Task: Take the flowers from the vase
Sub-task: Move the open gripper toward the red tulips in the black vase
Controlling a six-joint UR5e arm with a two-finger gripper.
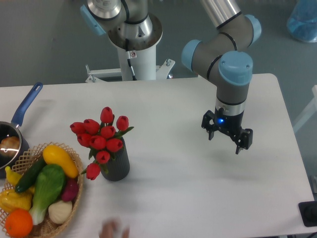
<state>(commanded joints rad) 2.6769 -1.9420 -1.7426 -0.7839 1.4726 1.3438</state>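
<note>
Looking left, you find the flowers [101,136] standing in the vase [117,166], well apart from your gripper [226,140]. Its fingers are spread (holding nothing) above the table [198,198].

A wicker basket [74,191] of vegetables is seen at lower left, with a blue-handled saucepan [20,119] at the left edge.

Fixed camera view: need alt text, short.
A robot arm's open, empty gripper hovers over the right half of a white table, well apart from the red flowers standing in a dark vase left of centre. At the left edge sit a wicker basket of vegetables and a blue-handled saucepan.
</note>
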